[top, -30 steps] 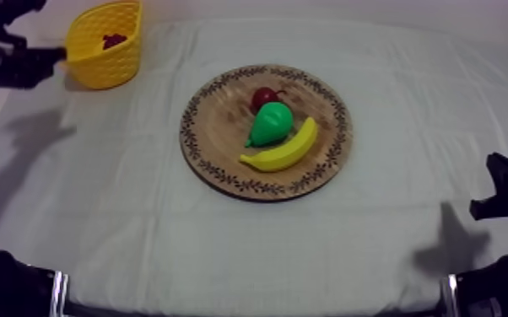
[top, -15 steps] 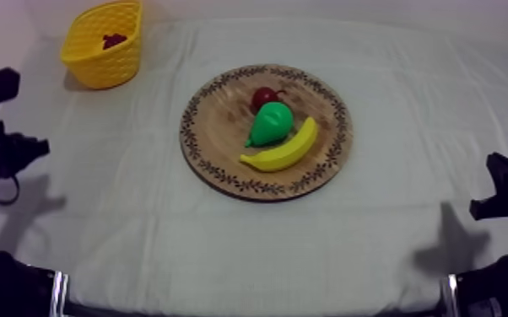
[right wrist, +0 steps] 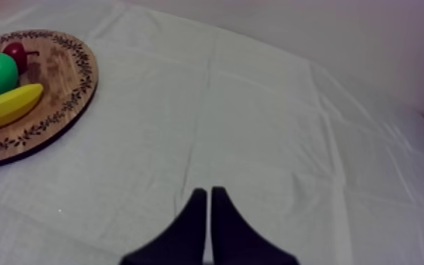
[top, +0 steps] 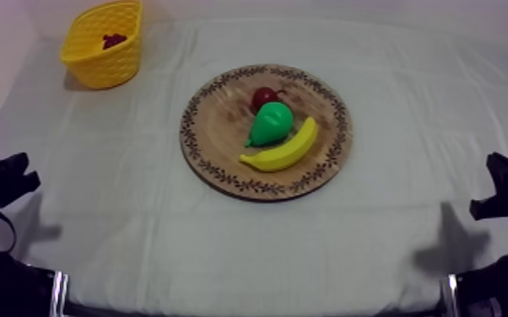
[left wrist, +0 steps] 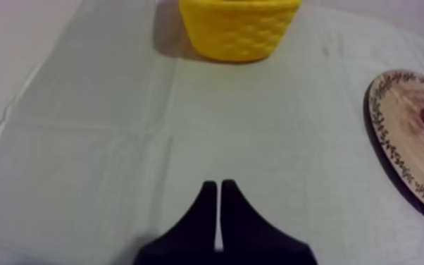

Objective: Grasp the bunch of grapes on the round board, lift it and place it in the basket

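Covering most of the frame, the table (top: 139, 236) under its pale cloth carries the wooden board (top: 211, 126) at centre and the yellow basket (top: 110, 69) at upper left, the two well apart. The left gripper (left wrist: 218, 189) and the right gripper (right wrist: 208, 192) sit low at the left and right edges of the top view. Each has its fingers pressed together on nothing, a resting pose that fits a job I judge finished. On the board lie the banana (top: 281, 149), the pear (top: 271, 123) touching it, and the small red fruit (top: 263, 96) just behind the pear. The bunch of grapes (top: 114, 40), a dark red cluster, lies inside the basket, so nothing is left to carry.
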